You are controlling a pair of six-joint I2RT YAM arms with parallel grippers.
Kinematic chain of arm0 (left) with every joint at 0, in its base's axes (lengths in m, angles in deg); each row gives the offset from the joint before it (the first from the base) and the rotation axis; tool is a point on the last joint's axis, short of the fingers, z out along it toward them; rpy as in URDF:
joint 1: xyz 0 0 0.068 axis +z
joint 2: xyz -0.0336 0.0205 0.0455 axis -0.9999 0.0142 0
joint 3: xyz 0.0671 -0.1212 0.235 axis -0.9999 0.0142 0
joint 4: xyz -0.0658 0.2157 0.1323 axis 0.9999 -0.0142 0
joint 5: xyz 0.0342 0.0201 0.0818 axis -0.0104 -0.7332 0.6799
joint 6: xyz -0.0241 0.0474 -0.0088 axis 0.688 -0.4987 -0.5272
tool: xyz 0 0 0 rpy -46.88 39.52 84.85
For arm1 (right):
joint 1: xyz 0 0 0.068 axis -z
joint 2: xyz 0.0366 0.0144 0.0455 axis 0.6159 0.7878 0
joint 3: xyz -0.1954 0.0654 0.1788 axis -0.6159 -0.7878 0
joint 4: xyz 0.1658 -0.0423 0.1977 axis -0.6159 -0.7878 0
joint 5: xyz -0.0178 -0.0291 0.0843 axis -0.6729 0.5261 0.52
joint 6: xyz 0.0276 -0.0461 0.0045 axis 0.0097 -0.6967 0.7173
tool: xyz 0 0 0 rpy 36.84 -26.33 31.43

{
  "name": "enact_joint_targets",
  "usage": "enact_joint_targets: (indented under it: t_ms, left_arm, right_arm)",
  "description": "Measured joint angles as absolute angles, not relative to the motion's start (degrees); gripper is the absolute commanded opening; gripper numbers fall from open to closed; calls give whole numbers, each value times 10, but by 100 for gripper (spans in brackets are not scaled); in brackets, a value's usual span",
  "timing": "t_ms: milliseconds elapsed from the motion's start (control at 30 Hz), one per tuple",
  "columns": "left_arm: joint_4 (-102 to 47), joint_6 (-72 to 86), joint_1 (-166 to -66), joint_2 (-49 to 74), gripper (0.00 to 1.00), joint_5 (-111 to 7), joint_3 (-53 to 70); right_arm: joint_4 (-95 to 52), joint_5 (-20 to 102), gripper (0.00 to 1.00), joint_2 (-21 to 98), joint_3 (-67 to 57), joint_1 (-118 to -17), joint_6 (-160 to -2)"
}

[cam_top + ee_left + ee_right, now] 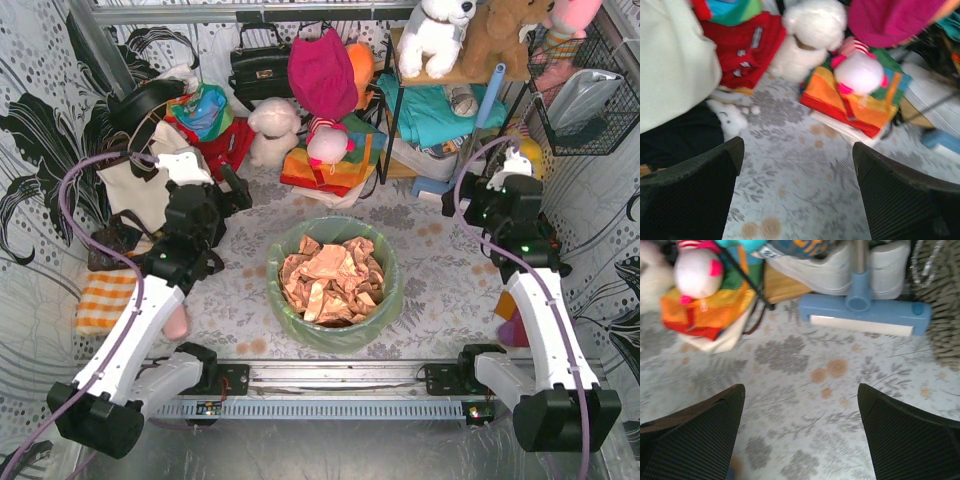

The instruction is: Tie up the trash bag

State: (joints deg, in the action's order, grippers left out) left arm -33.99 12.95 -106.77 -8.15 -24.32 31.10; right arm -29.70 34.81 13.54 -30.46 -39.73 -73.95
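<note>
Trash bag (pixel 384 298), thin light-green plastic, sits at table ctr, just far of the mounting rail (pixel 330 375), mouth wide open & not tied. Tan crumpled paper scraps (pixel 328 280) fill it nearly to the rim.

Left gripper (pixel 797 149) hangs left of the bag & a bit farther back, well apart from it. Its jaws are spread wide w/ nothing between them, and the wrist view shows the floral tablecloth (pixel 790 190) below & soft toys and fabrics beyond. Right gripper (pixel 801 390) hangs right of the bag, also well apart, jaws likewise wide & holding nothing, w/ the same flowered cloth beneath. Neither tool touches the plastic.

Far side of the table is crowded. A white plush toy (pixel 812 27) sits beside a rainbow-striped fabric piece (pixel 852 102) w/ a small pink-and-white doll (pixel 858 72) on it. A red garment (pixel 747 52) lies to the left, w/ a black handbag (pixel 260 65) & magenta cloth (pixel 322 72) behind. A blue brush head (pixel 864 315) lies at far right, at the foot of a shelf (pixel 395 110) carrying more plush animals. An orange-checked cloth (pixel 105 300) lies at the near-left edge.
</note>
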Motion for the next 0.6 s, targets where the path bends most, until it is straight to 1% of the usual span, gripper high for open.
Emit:
enact_joint_targets:
  t_ms: [67, 133, 233, 367, 500, 600]
  left_arm:
    - [-411, 142, -1068, -81, 98, -286, 259]
    - [-480, 156, -1068, -81, 99, -329, 210]
    - [-583, 172, -1068, -76, 99, -391, 146]
    - [-697, 184, -1068, -69, 93, -459, 88]
    - [-790, 192, -1068, -58, 88, -527, 62]
    - [-843, 198, -1069, -48, 83, -578, 61]
  right_arm:
    - [-361, 381, 90, 131, -258, -397, -722]
    - [-418, 416, 84, 130, -216, -397, -703]
    - [-486, 482, 81, 129, -166, -397, -671]
    - [-573, 563, 75, 131, -119, -397, -632]
    - [-665, 626, 68, 148, -57, -397, -616]
    - [-703, 671, 63, 150, -30, -397, -614]
